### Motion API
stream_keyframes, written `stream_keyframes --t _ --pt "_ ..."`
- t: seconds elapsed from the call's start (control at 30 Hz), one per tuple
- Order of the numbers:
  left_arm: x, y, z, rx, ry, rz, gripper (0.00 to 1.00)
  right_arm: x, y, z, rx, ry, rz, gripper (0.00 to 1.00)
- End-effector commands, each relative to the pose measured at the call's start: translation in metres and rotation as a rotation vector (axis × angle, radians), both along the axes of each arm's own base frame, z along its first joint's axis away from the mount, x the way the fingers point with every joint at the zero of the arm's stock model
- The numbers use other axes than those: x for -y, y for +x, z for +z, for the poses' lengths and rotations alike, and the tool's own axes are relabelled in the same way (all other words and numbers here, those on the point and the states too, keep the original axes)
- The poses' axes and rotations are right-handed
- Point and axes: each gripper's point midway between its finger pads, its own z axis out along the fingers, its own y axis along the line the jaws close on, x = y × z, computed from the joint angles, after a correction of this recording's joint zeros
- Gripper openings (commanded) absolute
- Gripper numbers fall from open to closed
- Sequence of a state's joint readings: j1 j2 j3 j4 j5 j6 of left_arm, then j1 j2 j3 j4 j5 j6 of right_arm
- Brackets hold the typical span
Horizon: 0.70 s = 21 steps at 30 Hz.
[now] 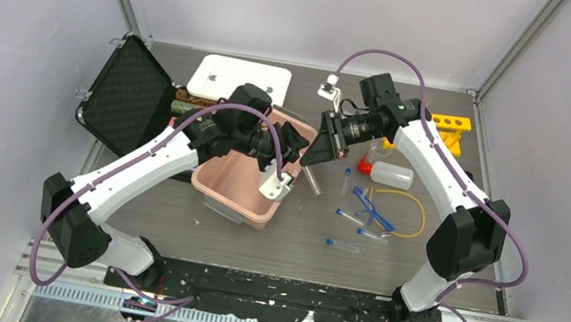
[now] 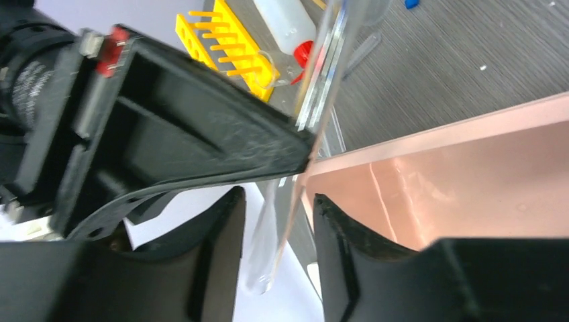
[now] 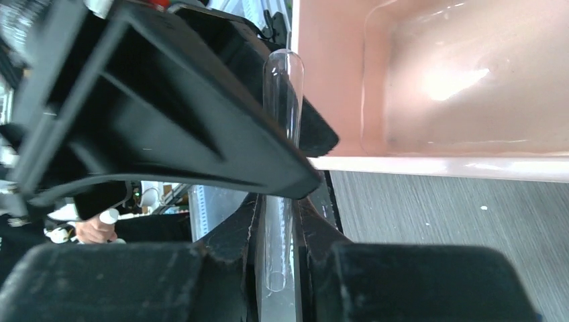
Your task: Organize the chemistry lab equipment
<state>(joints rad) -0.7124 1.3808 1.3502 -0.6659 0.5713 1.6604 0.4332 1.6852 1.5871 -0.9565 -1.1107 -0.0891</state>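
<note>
Glossy, smooth pink plastic tub; clear, shiny test tube; matt grey wood-grain table.

1. I read no words, numbers or brand names in the top view.
2. The white lid at the far side of the tabletop carries two small grey marks. They are too small for me to tell whether they are logos or letters.
3. A small board at the near edge shows tiny lit spots, and I cannot read them.
4. In the left wrist view, the side of the squeeze bottle that faces me is plain white, with no label I can make out.
5. In the right wrist view, the test tube shows no scale or lettering that I can read.
</note>
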Motion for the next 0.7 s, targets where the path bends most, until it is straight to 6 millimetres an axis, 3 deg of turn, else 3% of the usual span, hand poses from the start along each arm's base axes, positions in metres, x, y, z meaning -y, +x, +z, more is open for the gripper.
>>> stream_keyframes --t 0.0,0.17,0.23,0.27,0.33,0.37,0.5,0.53,0.6,0.67 --pt "-0.002 0.003 -0.003 0.095 0.022 -0.022 0.39 -0.009 -0.002 0.026 -0.007 0.094 0.034 0.05" --pt "-0.004 0.000 -0.004 0.084 0.019 -0.013 0.18 -0.010 -0.005 0.030 -0.016 0.106 0.042 0.07" --pt "-0.003 0.001 0.001 0.063 -0.011 0.013 0.03 -0.009 -0.002 0.036 0.007 0.111 0.034 0.26" --pt "-0.003 0.001 0.005 0.037 -0.036 0.039 0.00 -0.006 0.003 0.040 0.037 0.118 0.025 0.41" --pt "-0.003 0.004 0.016 -0.050 -0.106 0.118 0.00 0.002 0.021 0.061 0.173 0.121 -0.014 0.59" --pt "-0.005 0.006 0.022 -0.104 -0.147 0.157 0.00 0.008 0.030 0.064 0.220 0.096 -0.048 0.63" --pt "-0.009 0.016 0.053 -0.431 -0.347 0.321 0.00 0.050 0.092 0.123 0.434 0.117 -0.267 0.84" --pt "-0.010 0.021 0.058 -0.498 -0.393 0.358 0.00 0.055 0.098 0.143 0.471 0.145 -0.308 0.87" --pt "-0.012 0.035 0.078 -0.628 -0.526 0.427 0.00 0.066 0.103 0.164 0.527 0.160 -0.364 0.99" --pt "-0.014 0.045 0.095 -0.748 -0.636 0.469 0.00 0.068 0.101 0.174 0.559 0.179 -0.399 0.96"
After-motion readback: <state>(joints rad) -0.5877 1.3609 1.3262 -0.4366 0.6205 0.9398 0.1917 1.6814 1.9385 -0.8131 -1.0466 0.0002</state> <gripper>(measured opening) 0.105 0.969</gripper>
